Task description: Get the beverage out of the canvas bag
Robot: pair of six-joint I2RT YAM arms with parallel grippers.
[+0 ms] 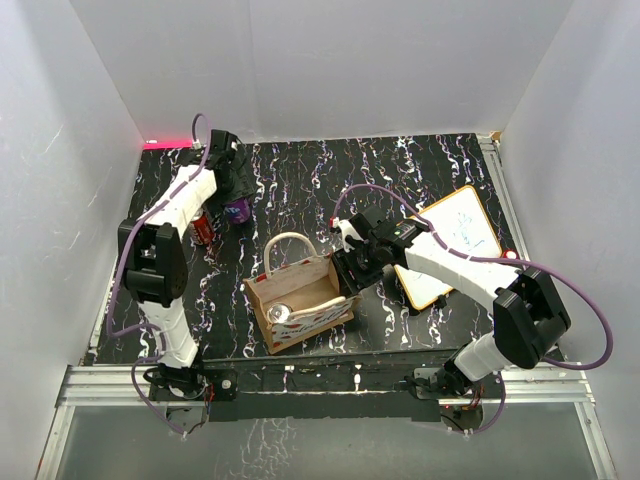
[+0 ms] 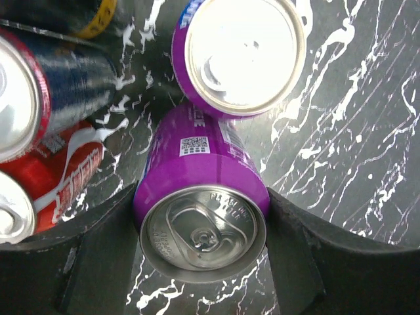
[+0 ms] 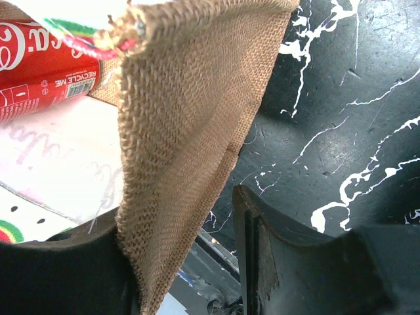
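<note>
From above, the canvas bag point(image 1: 300, 290) is seen standing open at the middle of the desk point(image 1: 420, 170), with a can point(image 1: 278, 314) inside it. The right jaws are set at its right edge and the left jaws at the far-left corner. At the left wrist, a purple can point(image 2: 202, 197) is gripped between the left jaws. At the right wrist, the canvas bag's wall is straddled by the parted right jaws, and nothing is clamped.

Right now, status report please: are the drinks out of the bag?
Left gripper shut on purple can, beside other cans. Right gripper open, straddling bag wall. Red can still inside bag. Loose handle lies clear of opening.
</note>
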